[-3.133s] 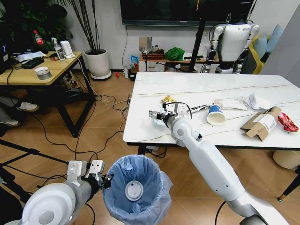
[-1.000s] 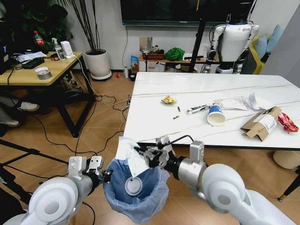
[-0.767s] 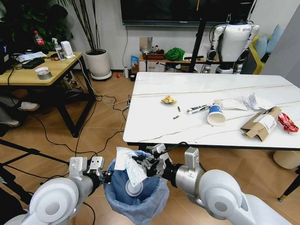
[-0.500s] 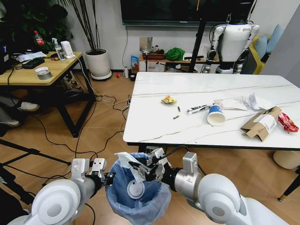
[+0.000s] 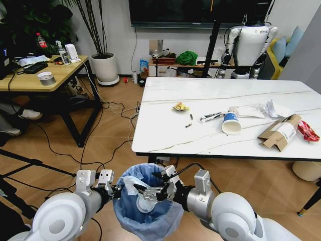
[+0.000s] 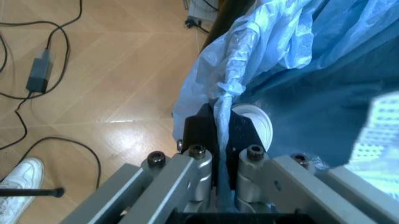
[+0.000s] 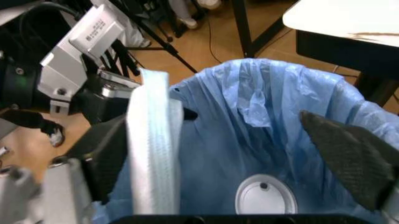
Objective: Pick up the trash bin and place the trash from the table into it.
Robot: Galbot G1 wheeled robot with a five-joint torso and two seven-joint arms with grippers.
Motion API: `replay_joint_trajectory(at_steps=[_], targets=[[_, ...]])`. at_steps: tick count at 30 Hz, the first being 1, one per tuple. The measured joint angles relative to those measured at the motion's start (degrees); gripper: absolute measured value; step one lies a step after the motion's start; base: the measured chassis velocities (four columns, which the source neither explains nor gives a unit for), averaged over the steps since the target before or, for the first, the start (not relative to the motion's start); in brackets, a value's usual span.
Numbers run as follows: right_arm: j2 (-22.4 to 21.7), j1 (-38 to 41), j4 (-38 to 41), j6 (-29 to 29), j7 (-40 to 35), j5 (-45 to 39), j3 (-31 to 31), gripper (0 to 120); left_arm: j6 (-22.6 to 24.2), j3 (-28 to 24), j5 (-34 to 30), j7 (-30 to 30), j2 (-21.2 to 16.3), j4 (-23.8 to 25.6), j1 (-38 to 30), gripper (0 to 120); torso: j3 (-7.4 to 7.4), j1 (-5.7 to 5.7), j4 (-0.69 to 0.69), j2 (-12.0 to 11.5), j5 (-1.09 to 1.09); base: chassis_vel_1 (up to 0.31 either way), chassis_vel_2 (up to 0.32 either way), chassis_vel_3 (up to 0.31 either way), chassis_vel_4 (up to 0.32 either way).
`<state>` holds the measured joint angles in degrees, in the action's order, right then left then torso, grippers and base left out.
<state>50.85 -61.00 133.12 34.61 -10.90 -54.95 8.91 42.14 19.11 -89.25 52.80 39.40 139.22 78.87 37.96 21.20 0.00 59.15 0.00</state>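
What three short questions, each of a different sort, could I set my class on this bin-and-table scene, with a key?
1. True or false: the paper cup is on the table.
2. Pick one. The left gripper is: A, shut on the bag rim of the bin; B, open above the table; C, open over the paper cup.
3. Fill in: the right gripper, fingers apart with a white scrap against one of them, hangs over the mouth of the ____.

Key: 1 true; 2 A; 3 bin.
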Motion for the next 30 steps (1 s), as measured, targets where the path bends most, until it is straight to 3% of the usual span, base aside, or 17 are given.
replay_joint_trajectory(at_steps=[30], targets=[[-0.46, -3.44, 3.54, 1.33, -0.06, 0.13, -5.35, 100, 0.0, 0.48, -0.03, -0.03, -0.54, 0.87, 1.09, 0, 0.0, 0.0, 0.0, 0.0, 0.0, 0.0, 0.0, 0.0, 0.0]])
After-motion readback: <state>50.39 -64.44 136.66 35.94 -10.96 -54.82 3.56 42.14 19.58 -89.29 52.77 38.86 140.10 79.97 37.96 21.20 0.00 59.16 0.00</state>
